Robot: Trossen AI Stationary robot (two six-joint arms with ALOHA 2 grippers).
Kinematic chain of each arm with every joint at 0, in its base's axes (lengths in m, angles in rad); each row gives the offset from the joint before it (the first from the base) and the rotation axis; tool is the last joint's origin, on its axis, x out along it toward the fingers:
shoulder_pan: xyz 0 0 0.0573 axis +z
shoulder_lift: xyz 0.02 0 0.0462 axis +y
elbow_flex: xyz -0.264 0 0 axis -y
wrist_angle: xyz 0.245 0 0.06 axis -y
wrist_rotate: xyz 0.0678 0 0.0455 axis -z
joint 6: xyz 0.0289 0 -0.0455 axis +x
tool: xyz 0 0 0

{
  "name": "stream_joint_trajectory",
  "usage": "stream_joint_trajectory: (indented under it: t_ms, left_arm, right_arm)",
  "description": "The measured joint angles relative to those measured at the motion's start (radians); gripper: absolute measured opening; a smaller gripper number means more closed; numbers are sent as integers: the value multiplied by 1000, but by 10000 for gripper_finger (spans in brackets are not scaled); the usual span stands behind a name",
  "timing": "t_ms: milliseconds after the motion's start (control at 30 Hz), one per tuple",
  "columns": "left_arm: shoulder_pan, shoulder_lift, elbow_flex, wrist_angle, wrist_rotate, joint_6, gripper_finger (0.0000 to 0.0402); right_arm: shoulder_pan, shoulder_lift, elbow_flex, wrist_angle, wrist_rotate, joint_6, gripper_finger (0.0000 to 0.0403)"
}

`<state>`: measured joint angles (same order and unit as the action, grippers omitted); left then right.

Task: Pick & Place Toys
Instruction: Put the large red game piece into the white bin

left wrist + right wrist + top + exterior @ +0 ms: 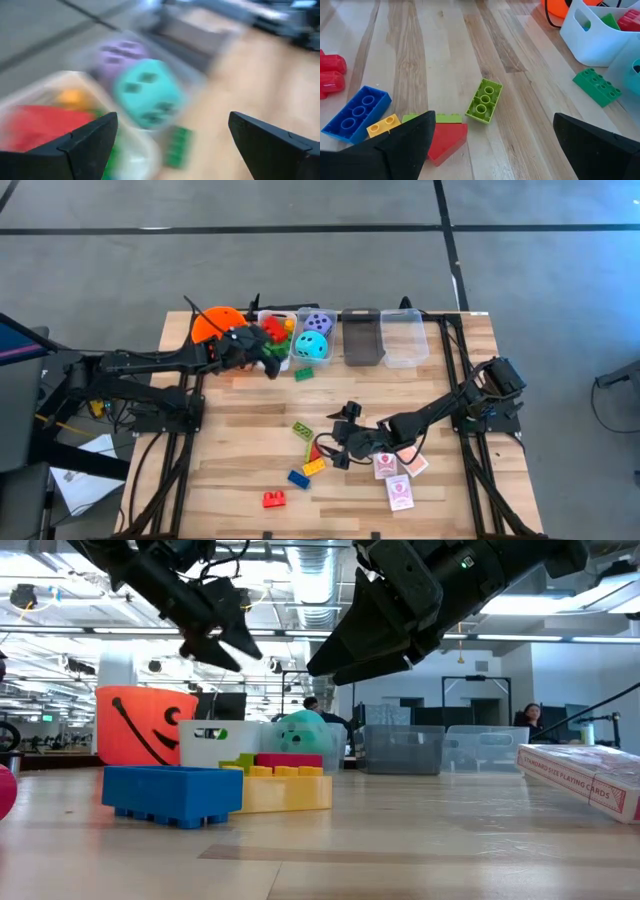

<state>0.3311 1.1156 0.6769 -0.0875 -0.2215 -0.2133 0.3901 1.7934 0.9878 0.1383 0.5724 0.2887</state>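
Bricks, loose on the wooden table [440, 510], are the nearest toys to the right gripper [338, 442], whose fingers stand apart and empty above the front-middle cluster. A red brick [445, 142], a yellow brick [384, 126] and a blue brick [355, 111] lie just beneath and ahead of it; the lime brick [484, 100] lies slightly farther, its long axis slanted. All are studded, hard, glossy plastic. The left gripper [262, 352], also spread and empty, hangs by the white bin [276, 318] holding bricks.
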Motion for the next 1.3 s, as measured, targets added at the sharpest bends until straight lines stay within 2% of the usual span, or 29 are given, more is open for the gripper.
stream_joint_trajectory:
  t_ms: [133, 267, 433, 667, 900, 1067, 1300]
  left_arm:
    - [-33, 0, 0, 26, 202, -36, 367]
    - [-117, 0, 0, 63, 252, -39, 360]
    - [-249, 0, 0, 127, 249, -38, 356]
    - [-404, 0, 0, 217, 168, -38, 360]
    - [-495, 0, 0, 224, 157, -32, 361]
    - [-568, 21, -1, 223, 105, -31, 357]
    - [-640, 136, 0, 295, 38, -30, 357]
  right_arm:
    - [0, 0, 0, 0, 0, 0, 397]
    - [0, 0, 0, -2, 0, 0, 397]
    - [0, 0, 0, 2, 0, 0, 397]
    - [0, 0, 0, 19, 0, 0, 397]
    - [0, 0, 0, 19, 0, 0, 397]
    - [0, 0, 0, 19, 0, 0, 397]
    - [0, 0, 0, 12, 0, 0, 397]
